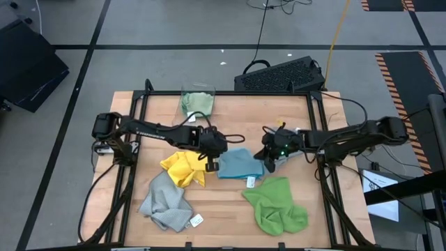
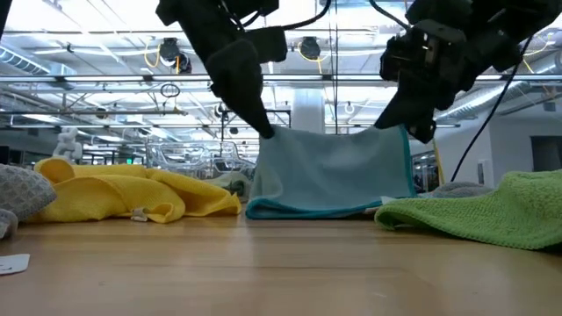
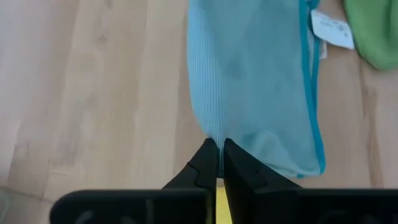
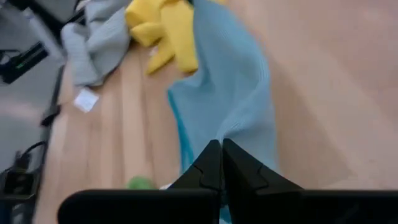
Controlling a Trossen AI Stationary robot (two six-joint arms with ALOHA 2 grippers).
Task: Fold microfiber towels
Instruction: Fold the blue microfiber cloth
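Note:
A light blue towel [image 2: 338, 171] hangs stretched between my two grippers at the table's middle, its lower fold [image 2: 307, 210] resting on the wood. My left gripper [image 2: 266, 132] is shut on its upper left corner and my right gripper [image 2: 406, 130] on its upper right corner. From above, the left gripper [image 1: 212, 159] and the right gripper [image 1: 267, 160] stand at either side of the blue towel [image 1: 238, 164]. A crumpled yellow towel [image 1: 182, 168] lies to its left, a grey towel [image 1: 166, 202] at the near left, and a bright green towel [image 1: 277, 206] at the near right. My left gripper pinches the blue towel's upper left corner [image 3: 214, 132] between its two fingers, slanting down from the table's left. The cloth hangs below, spread toward the other gripper, its bottom on the table. My right gripper pinches the towel's upper right corner [image 4: 231, 127] between its two shut fingers, slanting down from the table's right. The cloth hangs from it with its lower part on the table.
A clear bin [image 1: 198, 102] with a pale green towel stands at the far edge. A black case lies beyond the table. White tags [image 1: 196, 221] [image 1: 250, 183] lie by the grey and blue towels. Bare wood shows at the far right and near middle.

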